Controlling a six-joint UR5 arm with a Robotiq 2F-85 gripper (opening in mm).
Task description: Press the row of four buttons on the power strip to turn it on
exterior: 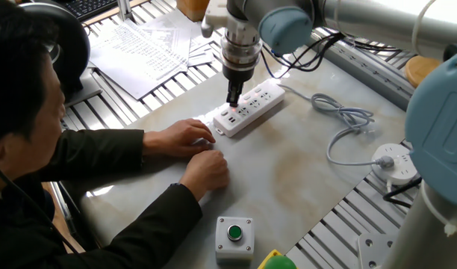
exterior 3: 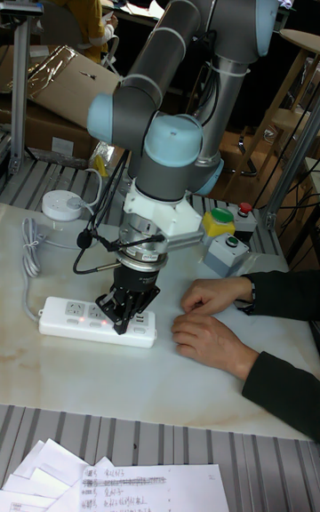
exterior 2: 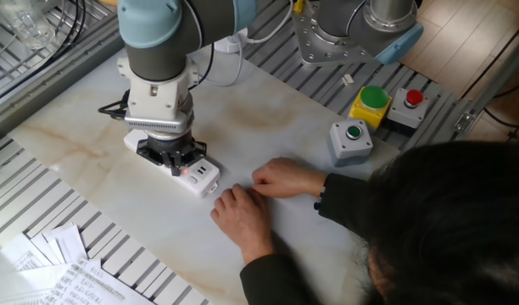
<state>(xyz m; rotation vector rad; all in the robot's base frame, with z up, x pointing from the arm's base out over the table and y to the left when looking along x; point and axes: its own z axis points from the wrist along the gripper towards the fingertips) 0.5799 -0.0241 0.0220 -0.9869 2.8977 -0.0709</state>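
The white power strip lies slantwise on the marble table top, its pale grey cord trailing to the right. My gripper points straight down, its fingertips shut together on the strip near the end closest to the person. A small red light glows on the strip right at the tips. In the tall fixed view another red light shows further along the four buttons; the gripper body hides only one switch.
A person's two hands rest on the table just beside the strip's near end. A grey box with a green button, a round white socket hub and papers lie around.
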